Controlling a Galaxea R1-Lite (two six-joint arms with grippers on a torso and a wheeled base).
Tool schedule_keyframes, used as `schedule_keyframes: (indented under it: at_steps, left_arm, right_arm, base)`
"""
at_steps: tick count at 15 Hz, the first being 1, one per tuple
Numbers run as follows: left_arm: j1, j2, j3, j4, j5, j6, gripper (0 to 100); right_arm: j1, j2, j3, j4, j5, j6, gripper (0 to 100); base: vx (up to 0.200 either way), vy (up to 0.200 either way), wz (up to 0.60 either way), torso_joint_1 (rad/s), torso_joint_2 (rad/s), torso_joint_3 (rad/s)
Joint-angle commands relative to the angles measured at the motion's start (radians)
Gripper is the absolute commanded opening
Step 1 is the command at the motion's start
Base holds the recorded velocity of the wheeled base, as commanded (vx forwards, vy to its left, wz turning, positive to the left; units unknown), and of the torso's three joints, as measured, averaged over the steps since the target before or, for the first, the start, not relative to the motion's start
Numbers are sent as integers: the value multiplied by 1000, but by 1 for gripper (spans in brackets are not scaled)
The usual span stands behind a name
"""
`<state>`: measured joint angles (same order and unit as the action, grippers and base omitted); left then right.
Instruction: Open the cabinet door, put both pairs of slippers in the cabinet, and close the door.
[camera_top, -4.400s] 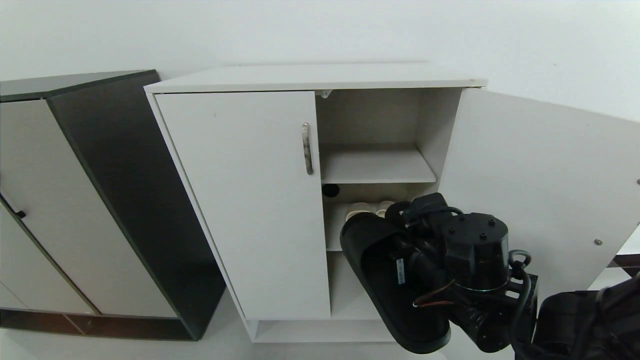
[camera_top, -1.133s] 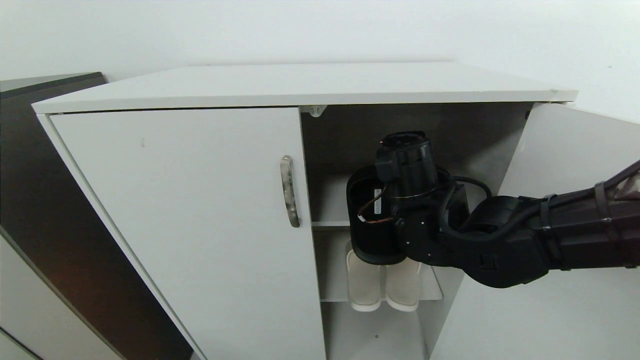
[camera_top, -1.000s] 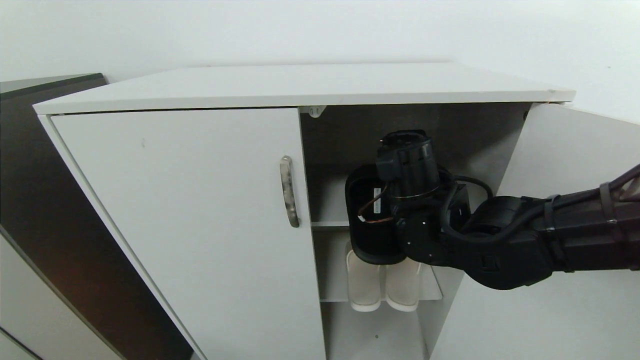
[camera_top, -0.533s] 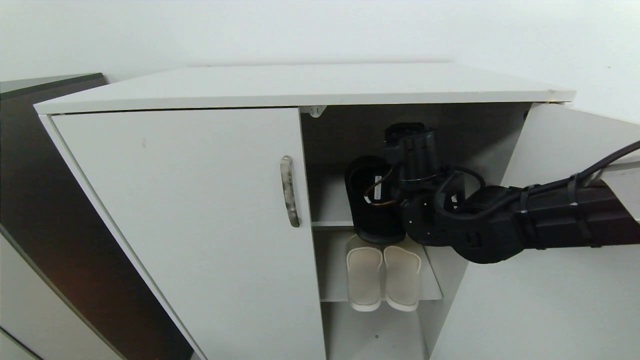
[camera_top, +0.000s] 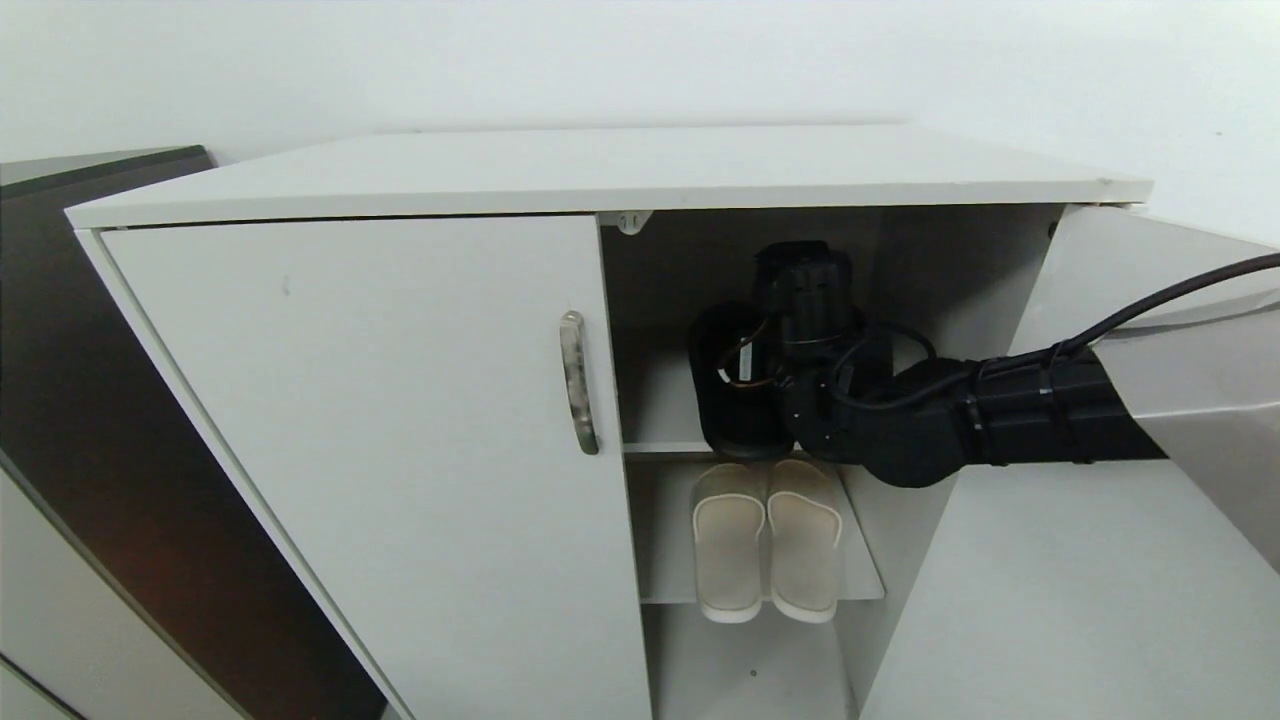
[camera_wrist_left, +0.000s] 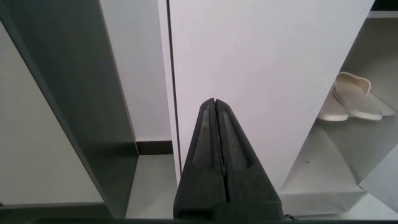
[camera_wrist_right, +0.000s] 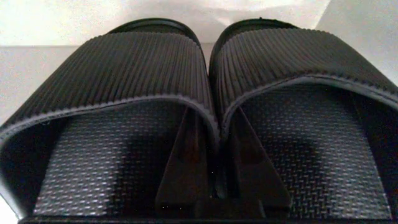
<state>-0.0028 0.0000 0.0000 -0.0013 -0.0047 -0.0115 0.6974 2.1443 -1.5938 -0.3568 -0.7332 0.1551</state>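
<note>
The white cabinet (camera_top: 600, 165) has its left door (camera_top: 400, 430) closed and its right door (camera_top: 1080, 560) swung open. My right gripper (camera_wrist_right: 214, 134) is inside the upper compartment, shut on the pair of black slippers (camera_top: 725, 400), pinching their inner edges together. They lie over the upper shelf (camera_top: 655, 410), heels at its front edge. Both ribbed straps of the black slippers (camera_wrist_right: 143, 68) face the right wrist camera. The white slippers (camera_top: 765, 535) lie side by side on the middle shelf. My left gripper (camera_wrist_left: 214, 109) is shut and empty, in front of the closed left door (camera_wrist_left: 249, 68).
A dark cabinet (camera_top: 90, 400) stands beside the white one on the left. The closed door carries a metal handle (camera_top: 573, 382) by its inner edge. The bottom compartment (camera_top: 750, 670) is bare. The white slippers (camera_wrist_left: 351, 96) appear past the door edge in the left wrist view.
The head camera came closer to the cabinet. My right arm carried the black slippers up and deeper into the upper compartment, uncovering the white pair below.
</note>
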Motion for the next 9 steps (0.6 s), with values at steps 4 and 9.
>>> schedule_keyframes:
  at_steps: [4,9]
  left_arm:
    - [0,0,0,0,0,-1,0]
    - [0,0,0,0,0,-1,0]
  right_arm:
    - [-6,25,-12,-1,1,-2,0]
    - [-7,26,0,-1,-2,1,100]
  base:
    - [0,0,0,0,0,0]
    - [0,0,0,0,0,0]
